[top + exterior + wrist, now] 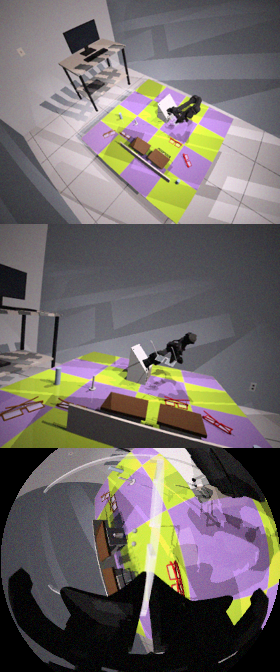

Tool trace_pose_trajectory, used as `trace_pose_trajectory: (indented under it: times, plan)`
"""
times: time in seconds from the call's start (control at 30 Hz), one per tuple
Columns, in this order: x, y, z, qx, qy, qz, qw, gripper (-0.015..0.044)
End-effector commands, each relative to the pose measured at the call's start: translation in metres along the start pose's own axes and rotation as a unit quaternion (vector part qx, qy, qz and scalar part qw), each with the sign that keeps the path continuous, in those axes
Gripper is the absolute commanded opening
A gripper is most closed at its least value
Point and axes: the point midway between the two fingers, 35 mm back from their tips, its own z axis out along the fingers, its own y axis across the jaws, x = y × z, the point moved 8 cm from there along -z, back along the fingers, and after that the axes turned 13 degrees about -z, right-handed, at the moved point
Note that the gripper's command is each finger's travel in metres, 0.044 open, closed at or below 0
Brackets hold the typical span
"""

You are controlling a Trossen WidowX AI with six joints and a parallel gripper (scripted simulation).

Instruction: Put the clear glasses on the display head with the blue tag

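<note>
My gripper (170, 113) (150, 360) (146, 575) is shut on the clear glasses (163, 357) (154, 533) and holds them in the air above the checked mat (206, 132). It is next to a white slanted stand (165, 105) (137, 364). In the wrist view the pale front frame of the glasses runs up from between the fingers. I cannot make out a head shape or a blue tag. A pale blue cylinder (121, 115) (58, 376) and a grey peg on a round base (135, 122) (93, 383) stand at the mat's left.
Several red glasses lie on the mat (109, 134) (175, 142) (187, 160) (218, 420). Two brown boxes (140, 146) (158, 158) sit behind a long grey bar (146, 162) (109, 429). A desk with a monitor (81, 38) stands off the mat.
</note>
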Motion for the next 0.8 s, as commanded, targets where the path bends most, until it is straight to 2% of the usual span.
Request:
trace_pose_trajectory:
  times: [0.0,0.27,0.77]
  plan:
    - [0.0,0.001,0.0,-0.002,0.0,-0.003,1.0,0.0]
    - [0.001,0.004,0.003,0.007,-0.003,-0.011,1.0,0.0]
    - [0.005,0.037,0.034,0.09,-0.016,-0.082,0.992,0.0]
